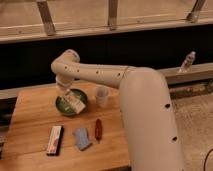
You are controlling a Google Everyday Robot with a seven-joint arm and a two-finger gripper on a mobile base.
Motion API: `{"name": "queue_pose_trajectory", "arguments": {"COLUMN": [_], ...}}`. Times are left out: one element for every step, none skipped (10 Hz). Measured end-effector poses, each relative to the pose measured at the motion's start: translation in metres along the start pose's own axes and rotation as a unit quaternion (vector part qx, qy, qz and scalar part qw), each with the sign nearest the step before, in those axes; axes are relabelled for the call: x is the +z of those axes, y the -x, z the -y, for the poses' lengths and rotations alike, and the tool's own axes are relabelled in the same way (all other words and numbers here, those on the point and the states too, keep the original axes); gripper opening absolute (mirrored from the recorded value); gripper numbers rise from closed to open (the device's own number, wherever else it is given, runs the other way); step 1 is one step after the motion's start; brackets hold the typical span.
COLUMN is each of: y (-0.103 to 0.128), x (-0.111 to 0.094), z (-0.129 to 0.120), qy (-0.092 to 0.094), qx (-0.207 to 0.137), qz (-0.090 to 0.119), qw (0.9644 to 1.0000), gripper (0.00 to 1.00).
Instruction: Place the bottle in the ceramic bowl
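Observation:
The green ceramic bowl point(62, 106) sits on the wooden table point(30, 125) at the back, left of centre. My gripper point(70, 98) hangs from the white arm point(115, 80) right over the bowl. It is shut on a pale bottle point(76, 105), which lies tilted inside the bowl's rim. I cannot tell whether the bottle rests on the bowl's bottom.
A white cup point(101, 96) stands just right of the bowl. A red oblong item point(98, 128), a blue-grey sponge point(82, 138) and a snack bar point(55, 139) lie at the front. Another bottle point(187, 61) stands on the ledge at the far right. My arm's bulk covers the table's right side.

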Motion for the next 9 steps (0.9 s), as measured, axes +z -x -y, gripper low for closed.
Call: {"name": "queue_pose_trajectory", "arguments": {"y": [-0.0001,-0.0002,-0.0001,-0.0001,-0.0002,-0.0001,-0.0001,-0.0001,-0.0002], "x": [-0.0002,-0.0004,-0.0003,-0.0003,-0.0003,-0.0003,-0.0005,-0.0005,-0.0005], "z": [0.0000,0.0002,0.0001,0.0000,0.0000,-0.0001,0.0003,0.0003,0.0004], "qy": [0.000,0.000,0.000,0.001,0.001,0.001,0.001,0.001,0.000], "qx": [0.001,0.001,0.001,0.001,0.001,0.001,0.001,0.001,0.001], "qz": [0.000,0.000,0.000,0.000,0.000,0.000,0.000,0.000,0.000], "qw": [1.0000,1.0000,1.0000,1.0000,1.0000,1.0000,1.0000,1.0000,1.0000], "gripper": [0.10,0.19,0.28,0.38,0.48,0.58,0.70,0.78,0.80]}}
